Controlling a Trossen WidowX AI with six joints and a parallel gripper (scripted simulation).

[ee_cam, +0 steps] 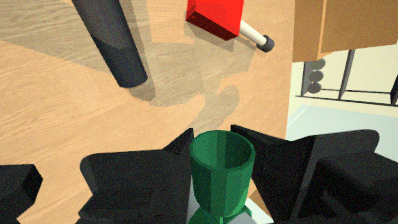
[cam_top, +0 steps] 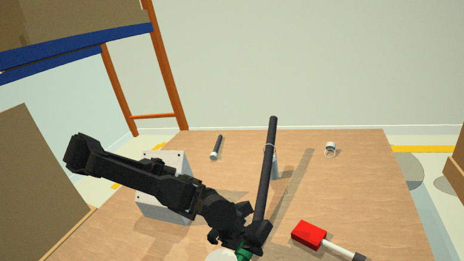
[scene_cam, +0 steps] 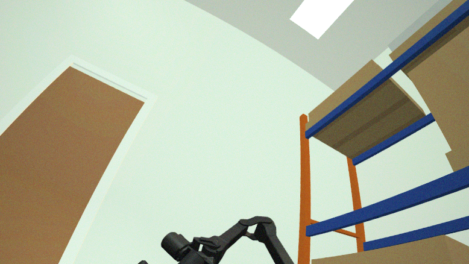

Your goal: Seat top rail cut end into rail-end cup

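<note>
The green rail-end cup [cam_top: 243, 254] [ee_cam: 222, 180] is between the fingers of my gripper [ee_cam: 211, 130], which is shut on it. Its open mouth shows empty in the wrist view. The dark rail [cam_top: 264, 181] [ee_cam: 112, 45] passes through the thin loop [cam_top: 268, 143] above a short pale post [cam_top: 274, 168]. In the wrist view the rail's cut end is apart from the cup, to its upper left. In the top view the rail's near end is hidden behind the gripper. The white post cap [cam_top: 221, 255] shows at the bottom edge. The brace band is mostly hidden.
A red block [cam_top: 308, 233] [ee_cam: 217, 15] with a white handle lies right of the rail. A pale box [cam_top: 162, 207] stands under the arm. A dark rod [cam_top: 217, 145] with a pale end and a spare ringed cap [cam_top: 330, 146] lie farther back on the wooden table [cam_top: 356, 188].
</note>
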